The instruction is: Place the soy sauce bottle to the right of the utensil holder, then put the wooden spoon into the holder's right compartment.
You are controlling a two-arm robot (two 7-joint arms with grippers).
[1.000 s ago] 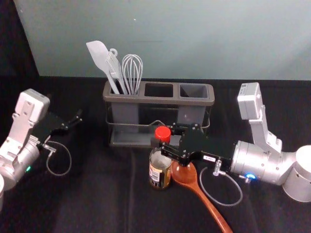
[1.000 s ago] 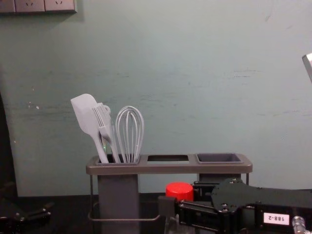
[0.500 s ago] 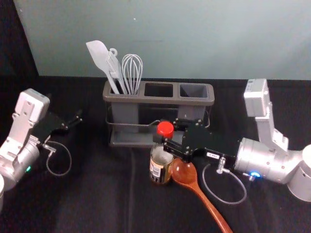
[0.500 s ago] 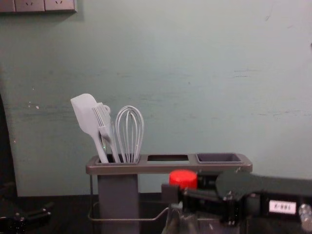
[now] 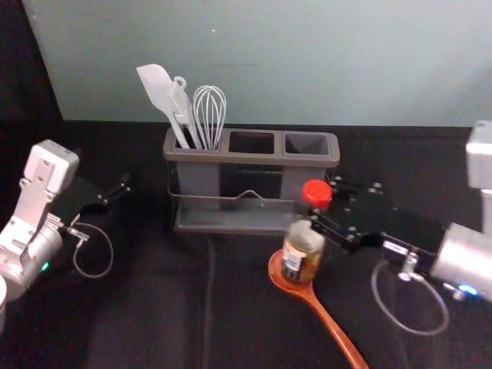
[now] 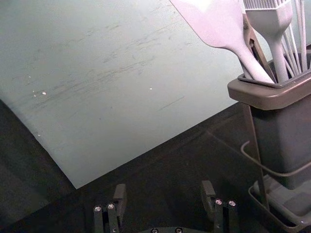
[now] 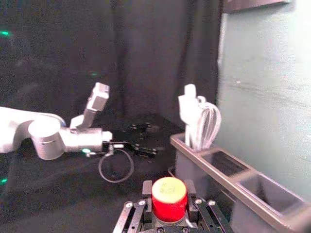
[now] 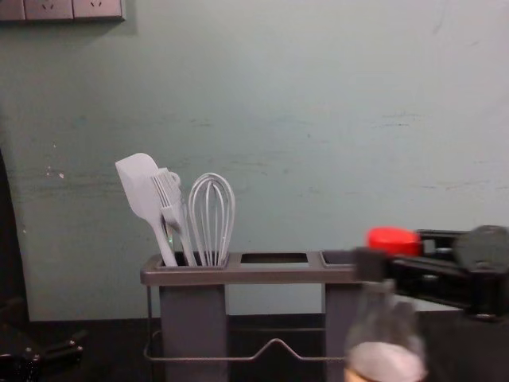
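Note:
My right gripper is shut on the neck of the soy sauce bottle, just under its red cap, and holds it in front of the holder's right part, over the bowl of the wooden spoon. In the right wrist view the red cap sits between the fingertips of the right gripper. The chest view shows the bottle raised and upright. The utensil holder has its middle and right compartments empty. On the left, my left gripper is parked; its wrist view shows the left gripper open.
A white spatula, a brush and a whisk stand in the holder's left compartment. The wall rises behind the holder. The spoon's handle runs toward the table's front edge.
The right gripper has lifted the bottle and carried it to the right, from beside the spoon's bowl to over it. The left arm and the holder have stayed put.

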